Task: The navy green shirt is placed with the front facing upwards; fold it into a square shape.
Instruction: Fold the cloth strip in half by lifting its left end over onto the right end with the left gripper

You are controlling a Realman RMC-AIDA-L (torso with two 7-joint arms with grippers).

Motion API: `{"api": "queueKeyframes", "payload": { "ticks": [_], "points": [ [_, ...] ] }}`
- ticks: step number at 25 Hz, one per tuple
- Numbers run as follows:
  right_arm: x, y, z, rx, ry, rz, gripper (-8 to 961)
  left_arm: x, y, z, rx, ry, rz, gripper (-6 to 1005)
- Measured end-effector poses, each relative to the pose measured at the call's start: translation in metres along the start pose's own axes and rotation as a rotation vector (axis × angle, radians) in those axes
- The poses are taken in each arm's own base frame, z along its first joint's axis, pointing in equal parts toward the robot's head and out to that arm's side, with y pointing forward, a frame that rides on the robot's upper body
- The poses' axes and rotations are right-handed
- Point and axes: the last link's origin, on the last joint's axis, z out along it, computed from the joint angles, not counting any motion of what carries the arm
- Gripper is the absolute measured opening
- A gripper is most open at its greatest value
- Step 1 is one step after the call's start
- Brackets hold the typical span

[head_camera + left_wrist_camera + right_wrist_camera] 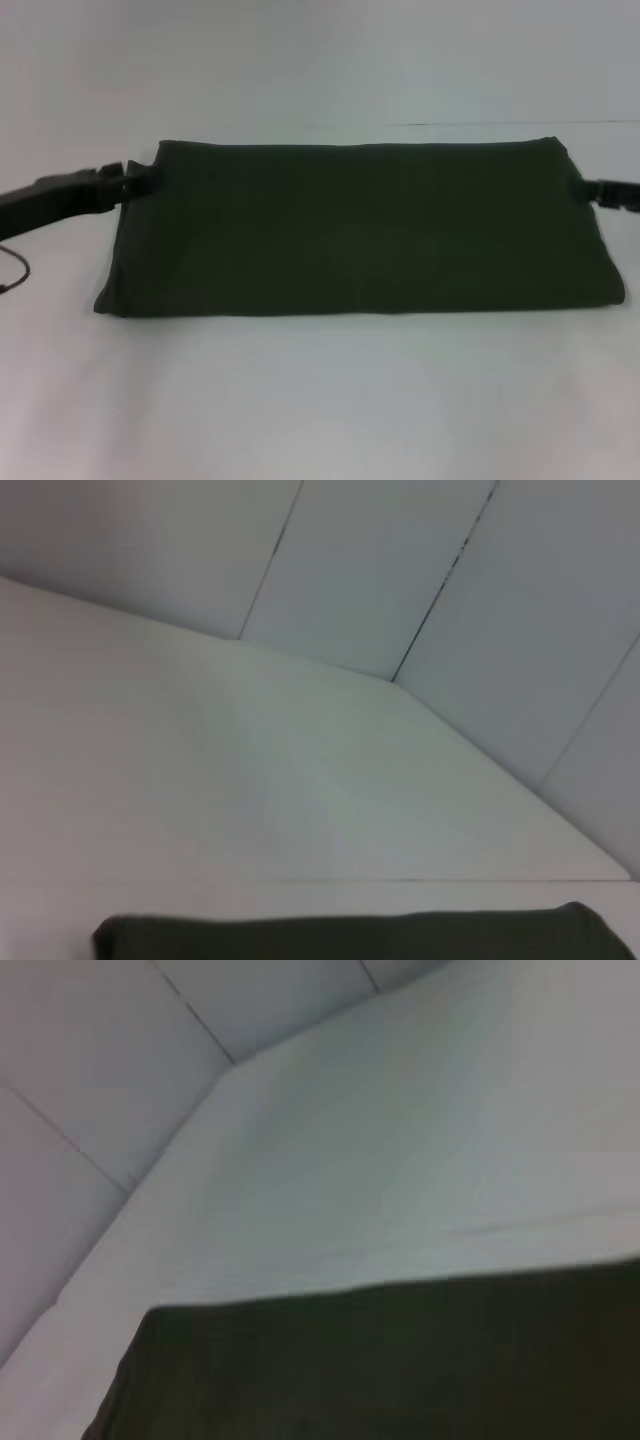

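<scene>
A: Where is the garment seen?

B: The dark olive-green soft cotton shirt (360,230) is laid on the white table (320,400), folded into a wide flat band that stretches from the robot's left to its right. Only plain cloth is shown on top; no lettering is seen. The far edge is straight, the near edge is a rounded fold, and the near left corner is drawn out a little farther than the rest.

A: And the arms?

B: The left gripper (128,184) is found at the far left corner of the band, with the black arm reaching in from the left side of the head view. The right gripper (592,190) is met at the right edge of the band, near its far corner.

A: Are the claws closed on the fabric?

B: That cannot be told for either one; the fingertips cannot be made out against the dark cloth.

A: What is given by the wrist cameras?

B: A strip of the green cloth (360,935) is shown in the left wrist view, with the tabletop and pale wall panels (400,570) beyond. A broader dark patch of it (400,1360) is shown in the right wrist view.
</scene>
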Motion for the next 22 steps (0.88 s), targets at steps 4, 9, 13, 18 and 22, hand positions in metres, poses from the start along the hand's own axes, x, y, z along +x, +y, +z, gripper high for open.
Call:
{"api": "queueKeyframes", "payload": {
  "ticks": [4, 9, 13, 18, 22],
  "points": [
    [0.011, -0.01, -0.016, 0.02, 0.016, 0.049, 696, -0.013, -0.006, -0.016, 0.02, -0.009, -0.036, 786],
    [0.016, -0.016, -0.024, 0.04, 0.01, 0.069, 691, -0.024, -0.011, -0.031, 0.04, -0.012, -0.063, 786],
    [0.013, -0.017, -0.025, 0.046, 0.011, 0.071, 686, -0.031, -0.014, -0.037, 0.048, -0.013, -0.109, 786],
    [0.009, -0.016, -0.025, 0.042, 0.013, 0.072, 683, -0.041, -0.014, -0.04, 0.049, -0.068, -0.186, 786],
    [0.006, -0.016, -0.026, 0.044, 0.011, 0.069, 683, -0.044, -0.013, -0.04, 0.048, -0.093, -0.217, 786]
  ]
}}
